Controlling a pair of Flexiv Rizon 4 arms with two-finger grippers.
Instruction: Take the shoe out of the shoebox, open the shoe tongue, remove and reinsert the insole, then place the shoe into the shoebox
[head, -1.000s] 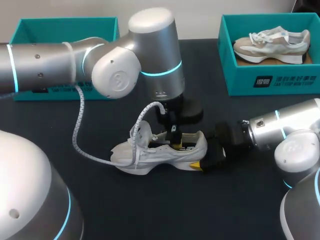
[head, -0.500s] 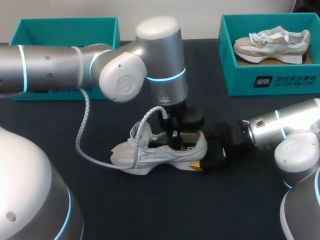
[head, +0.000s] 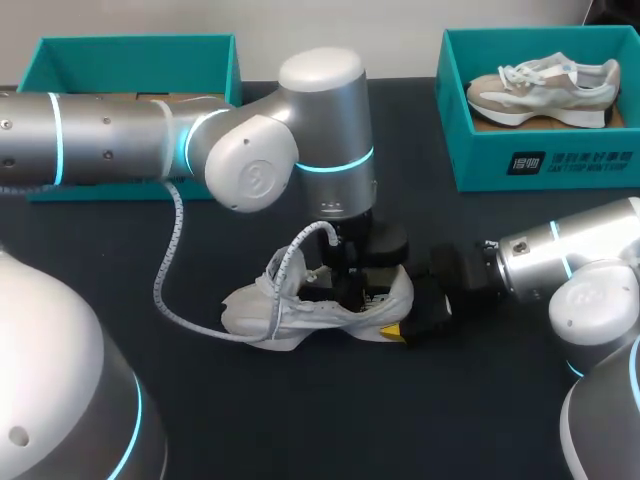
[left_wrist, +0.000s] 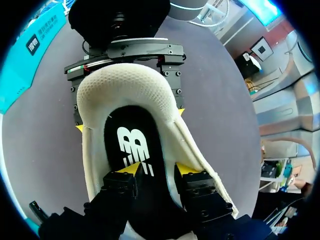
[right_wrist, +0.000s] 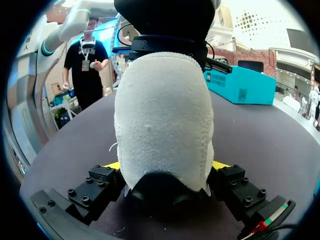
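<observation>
Right gripper (right_wrist: 166, 165) was clamped on the heel of the white mesh sneaker (head: 300, 305), one yellow-tipped finger on each side. Left gripper (left_wrist: 157, 170) pointed down into the sneaker's mouth, fingers spread, gripping nothing I could see.

Black tabletop (head: 300, 430) carried everything. Two teal cardboard shoeboxes sat at the far edge: left shoebox (head: 130, 60) behind the left arm, right shoebox (head: 540, 150) holding a beige-and-white sneaker (head: 545, 85). White mesh sneaker stood on its sole mid-table, outside both boxes, toe to the left. Black insole (left_wrist: 132, 145) with white print sat inside the heel, under the left gripper's tips.
</observation>
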